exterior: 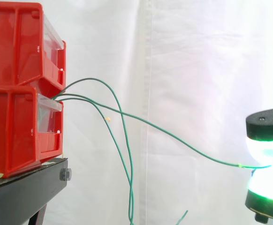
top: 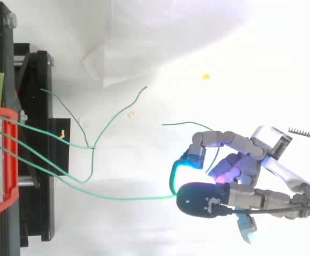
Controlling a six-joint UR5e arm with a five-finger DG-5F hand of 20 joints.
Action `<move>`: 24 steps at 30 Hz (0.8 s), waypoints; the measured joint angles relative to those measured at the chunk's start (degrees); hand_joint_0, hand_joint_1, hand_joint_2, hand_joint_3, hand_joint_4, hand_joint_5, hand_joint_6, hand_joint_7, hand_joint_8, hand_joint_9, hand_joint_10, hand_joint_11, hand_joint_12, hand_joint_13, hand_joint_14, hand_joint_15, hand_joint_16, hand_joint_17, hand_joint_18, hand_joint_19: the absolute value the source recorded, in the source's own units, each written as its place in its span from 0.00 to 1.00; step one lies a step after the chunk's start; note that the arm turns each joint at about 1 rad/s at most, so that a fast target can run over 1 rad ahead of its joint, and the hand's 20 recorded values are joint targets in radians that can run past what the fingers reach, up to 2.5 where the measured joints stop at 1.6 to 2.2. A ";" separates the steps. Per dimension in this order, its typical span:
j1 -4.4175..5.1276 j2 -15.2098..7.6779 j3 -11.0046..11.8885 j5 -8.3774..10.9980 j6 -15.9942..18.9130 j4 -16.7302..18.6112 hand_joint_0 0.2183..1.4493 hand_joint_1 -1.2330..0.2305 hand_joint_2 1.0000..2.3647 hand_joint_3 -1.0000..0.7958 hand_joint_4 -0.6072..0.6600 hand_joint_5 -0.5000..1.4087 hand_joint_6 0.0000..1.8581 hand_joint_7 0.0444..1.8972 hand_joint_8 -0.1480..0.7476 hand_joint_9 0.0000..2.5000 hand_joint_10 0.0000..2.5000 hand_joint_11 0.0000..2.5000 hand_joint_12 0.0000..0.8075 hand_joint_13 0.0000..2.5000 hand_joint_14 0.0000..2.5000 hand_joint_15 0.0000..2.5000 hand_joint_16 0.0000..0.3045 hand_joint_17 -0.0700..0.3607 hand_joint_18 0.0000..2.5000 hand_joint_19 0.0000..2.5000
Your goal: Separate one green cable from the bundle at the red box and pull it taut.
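Note:
Several green cables come out of the red box [exterior: 19, 89] at the left, which stands on a black stand [exterior: 24, 192]. One green cable [exterior: 174, 138] runs out from the bundle to the right, sagging a little, and ends between two glowing pads [exterior: 268, 136] of my hand [top: 235, 170]. From above, the same cable [top: 112, 197] reaches the hand, whose thumb and a finger pinch it. The other green cables [exterior: 125, 159] hang down loose below the box.
A white curtain [exterior: 183, 70] hangs behind the work. Seen from above, loose cable ends [top: 117, 114] lie over the pale floor beside the black stand [top: 38, 160]. A small yellow scrap [top: 206, 76] lies further off.

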 measured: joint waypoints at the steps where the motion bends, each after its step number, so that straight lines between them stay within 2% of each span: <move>1: 0.00 0.00 0.01 -0.01 0.00 0.50 0.44 0.32 0.01 0.46 0.46 0.34 0.27 0.72 0.37 0.77 0.01 0.22 0.33 0.52 0.01 0.26 0.13 0.37 0.31 0.27; 11: 0.01 0.01 0.04 0.01 -0.02 13.70 0.44 0.32 0.01 0.46 0.47 0.34 0.27 0.72 0.38 0.77 0.01 0.22 0.33 0.52 0.01 0.26 0.13 0.37 0.31 0.27; 13: 0.02 0.00 0.03 -0.04 -0.09 15.24 0.44 0.32 0.01 0.46 0.46 0.34 0.27 0.72 0.37 0.77 0.01 0.23 0.33 0.52 0.01 0.26 0.13 0.37 0.31 0.27; 17: 0.14 0.01 0.01 -0.23 -1.35 16.56 0.44 0.32 0.01 0.46 0.47 0.34 0.27 0.72 0.37 0.77 0.01 0.22 0.32 0.52 0.01 0.26 0.13 0.37 0.31 0.27; 24: 0.19 0.00 0.01 -0.21 -3.94 15.63 0.44 0.32 0.01 0.46 0.46 0.34 0.27 0.72 0.38 0.78 0.01 0.23 0.33 0.52 0.01 0.26 0.13 0.37 0.31 0.27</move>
